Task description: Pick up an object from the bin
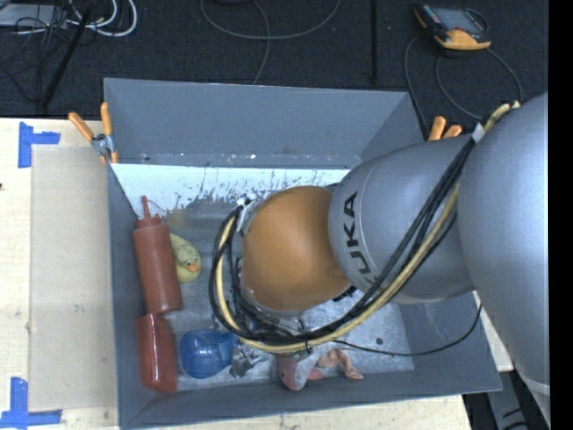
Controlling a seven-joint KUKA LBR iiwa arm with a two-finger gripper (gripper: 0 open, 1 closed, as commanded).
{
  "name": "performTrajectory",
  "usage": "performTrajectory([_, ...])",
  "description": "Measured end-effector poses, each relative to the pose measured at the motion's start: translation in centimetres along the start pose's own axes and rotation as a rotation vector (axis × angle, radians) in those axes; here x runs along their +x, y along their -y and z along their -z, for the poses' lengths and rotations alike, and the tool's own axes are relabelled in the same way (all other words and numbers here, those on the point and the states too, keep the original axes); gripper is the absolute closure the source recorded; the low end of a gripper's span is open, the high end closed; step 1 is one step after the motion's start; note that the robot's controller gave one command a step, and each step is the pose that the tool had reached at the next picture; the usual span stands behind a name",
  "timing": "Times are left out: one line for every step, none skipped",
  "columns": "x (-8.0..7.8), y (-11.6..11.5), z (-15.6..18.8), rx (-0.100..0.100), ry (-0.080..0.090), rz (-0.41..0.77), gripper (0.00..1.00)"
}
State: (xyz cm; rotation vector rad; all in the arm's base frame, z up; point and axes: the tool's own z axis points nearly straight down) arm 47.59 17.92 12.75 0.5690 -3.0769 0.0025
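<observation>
Reach step: arm (295, 249) low in bin (269, 124), claw (243, 360) beside blue cup (202, 354); claw state can't tell. Next: confirm grip, lift.

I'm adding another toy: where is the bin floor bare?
Bare: the strip under the grey metal bin's back wall, beyond the red squeeze bottle and yellow toy duck; the front-right corner beside the pink toy. Crowded: left and front, with a second red bottle and blue cup.
</observation>
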Motion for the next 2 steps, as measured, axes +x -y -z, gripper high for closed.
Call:
performTrajectory([-0.1, 0.0, 2.4, 0.000, 0.005, -0.001, 1.00])
performTrajectory([-0.2, 0.0, 3.9, 0.001, 0.014, -0.001, 1.00])
